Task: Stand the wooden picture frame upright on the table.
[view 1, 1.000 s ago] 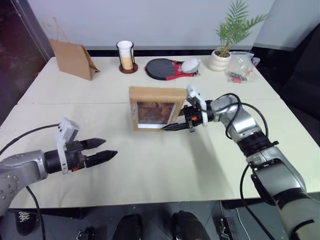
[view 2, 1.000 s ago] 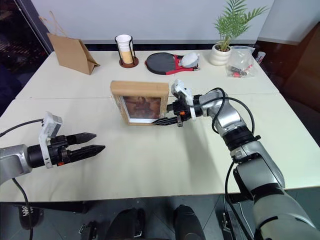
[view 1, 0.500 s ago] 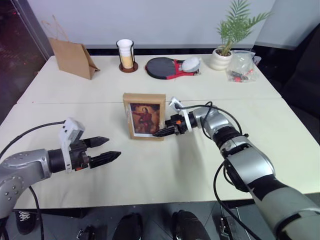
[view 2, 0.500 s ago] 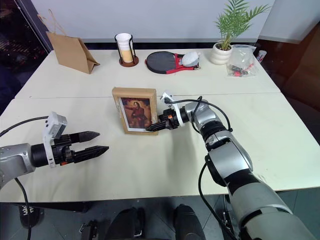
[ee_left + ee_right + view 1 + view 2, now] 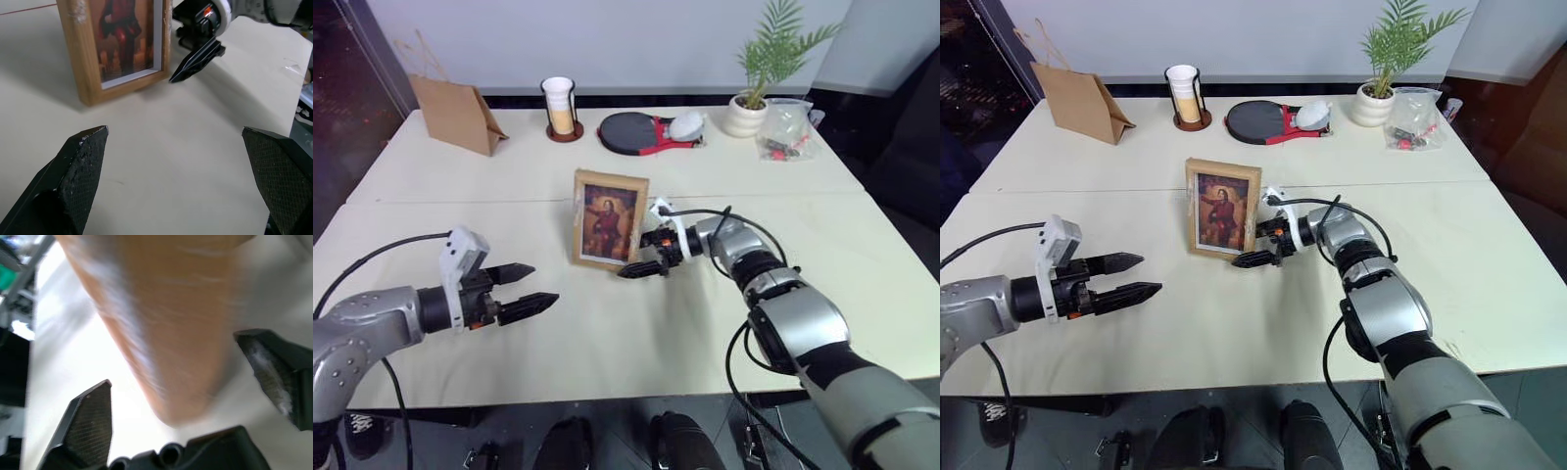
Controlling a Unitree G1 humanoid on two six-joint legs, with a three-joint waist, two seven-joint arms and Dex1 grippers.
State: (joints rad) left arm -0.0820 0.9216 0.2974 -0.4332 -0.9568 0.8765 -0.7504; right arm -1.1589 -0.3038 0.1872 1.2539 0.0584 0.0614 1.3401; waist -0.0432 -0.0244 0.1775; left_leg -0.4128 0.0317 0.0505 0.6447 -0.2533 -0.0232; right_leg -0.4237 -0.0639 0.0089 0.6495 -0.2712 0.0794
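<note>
Wooden picture frame (image 5: pixel 610 218) stands upright near the middle of the pale surface (image 5: pixel 636 333), just on the near side of the seam that crosses it. Its long axis runs up and down, portrait-wise, and its glazed front with the reddish-brown portrait faces the robot, turned slightly toward the left arm. The bottom edge rests on the surface, and the top leans a little away from the camera.

At the far left rear of the surface stands a brown paper bag (image 5: pixel 456 114). Nearer, the left gripper (image 5: pixel 530 290) hovers over the near left part of the surface, well apart from the frame, pointing toward it. Its two black fingers (image 5: pixel 80 161) are spread wide and hold nothing.

Behind the frame, along the far edge, come a cup in a dark holder (image 5: pixel 559 109) and then a red and black paddle (image 5: pixel 641 131) with a pale object lying on it.

Just right of the frame, the right gripper (image 5: pixel 1255 250) reaches in from the right, low over the surface. Its fingers (image 5: pixel 85 421) are parted, one on either side of the frame's right-hand edge. Whether they touch the wood, I cannot tell. In the left wrist view, one dark fingertip lies close beside the frame's lower right corner.

At the far right rear stand a potted plant (image 5: pixel 756 78) and a clear plastic bag (image 5: pixel 785 130).
</note>
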